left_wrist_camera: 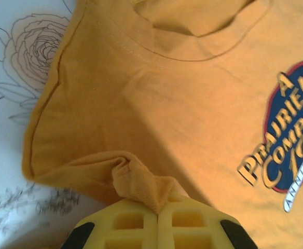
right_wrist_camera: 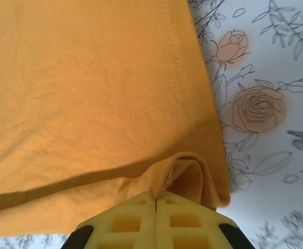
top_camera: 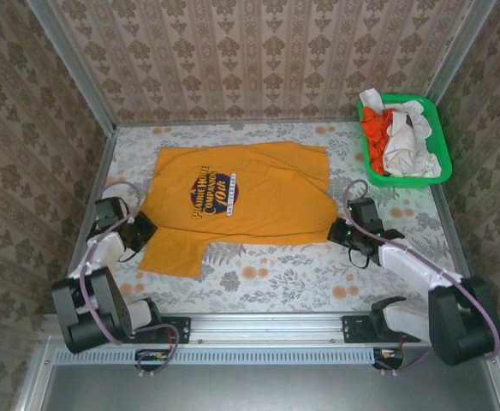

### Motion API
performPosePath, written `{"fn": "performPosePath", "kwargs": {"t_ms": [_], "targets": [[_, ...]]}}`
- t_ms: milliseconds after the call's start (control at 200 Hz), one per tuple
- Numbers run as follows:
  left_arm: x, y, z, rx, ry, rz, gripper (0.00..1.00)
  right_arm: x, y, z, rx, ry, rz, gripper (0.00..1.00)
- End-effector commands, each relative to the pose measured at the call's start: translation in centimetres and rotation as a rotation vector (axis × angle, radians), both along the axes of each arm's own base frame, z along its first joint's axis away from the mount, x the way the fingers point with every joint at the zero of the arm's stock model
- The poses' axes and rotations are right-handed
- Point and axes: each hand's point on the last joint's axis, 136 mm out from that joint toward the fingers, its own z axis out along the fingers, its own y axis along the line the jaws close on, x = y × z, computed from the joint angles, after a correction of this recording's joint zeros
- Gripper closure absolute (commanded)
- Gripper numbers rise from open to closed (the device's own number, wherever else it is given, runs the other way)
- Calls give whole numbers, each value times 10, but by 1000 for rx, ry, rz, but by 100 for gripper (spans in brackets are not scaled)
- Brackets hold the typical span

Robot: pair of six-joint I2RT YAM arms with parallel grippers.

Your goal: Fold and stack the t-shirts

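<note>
Top external view: on the floral bench [top_camera: 267, 282] I see the mustard-orange t-shirt [top_camera: 241, 205] spread flat. My left jaws are clamped on bunched cloth at its left edge near the collar, and my right jaws on its right hem corner.

Camera layout: one high view, two close wrist views.
The top camera looks down from above the near edge of the table [top_camera: 267, 278], taking it all in. Both wrist cameras sit very near the shirt [top_camera: 258, 205]: the left faces its collar [left_wrist_camera: 193, 44] and print [left_wrist_camera: 291, 135] at frame right, the right its hem [right_wrist_camera: 175, 78].
</note>
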Motion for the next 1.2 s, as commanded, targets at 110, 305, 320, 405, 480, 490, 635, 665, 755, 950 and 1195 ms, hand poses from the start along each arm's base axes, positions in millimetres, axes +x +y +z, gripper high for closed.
{"fn": "performPosePath", "kwargs": {"t_ms": [110, 305, 320, 405, 480, 490, 635, 665, 755, 950, 1195], "targets": [[41, 3, -8, -31, -20, 33, 100, 51, 23, 1, -1, -23, -8, 100], [69, 0, -25, -50, 16, 16, 100, 88, 31, -22, -43, 35, -18, 100], [71, 0, -26, -52, 18, 16, 100, 93, 31, -22, -46, 36, -21, 100], [84, -1, -30, -63, 22, 16, 100, 113, 31, -24, -82, 50, -32, 100], [99, 0, -29, -64, 15, 16, 100, 133, 29, -23, -123, 51, -39, 100], [100, -1, -30, -65, 17, 16, 100, 135, 29, -22, -127, 49, -38, 100], [129, -1, -21, -62, -8, -5, 100, 172, 22, -15, -159, 17, -50, 100], [134, -1, -18, -60, -15, -12, 100, 179, 19, -14, -160, 12, -52, 100], [141, -3, -7, -40, -35, -36, 100, 191, 12, -7, -160, -12, -57, 100], [111, -10, 9, -9, -31, -74, 100, 172, 8, 20, -127, -75, -54, 100], [47, -18, 15, 18, 8, -103, 100, 85, -15, 24, -129, -67, -92, 100]]}}
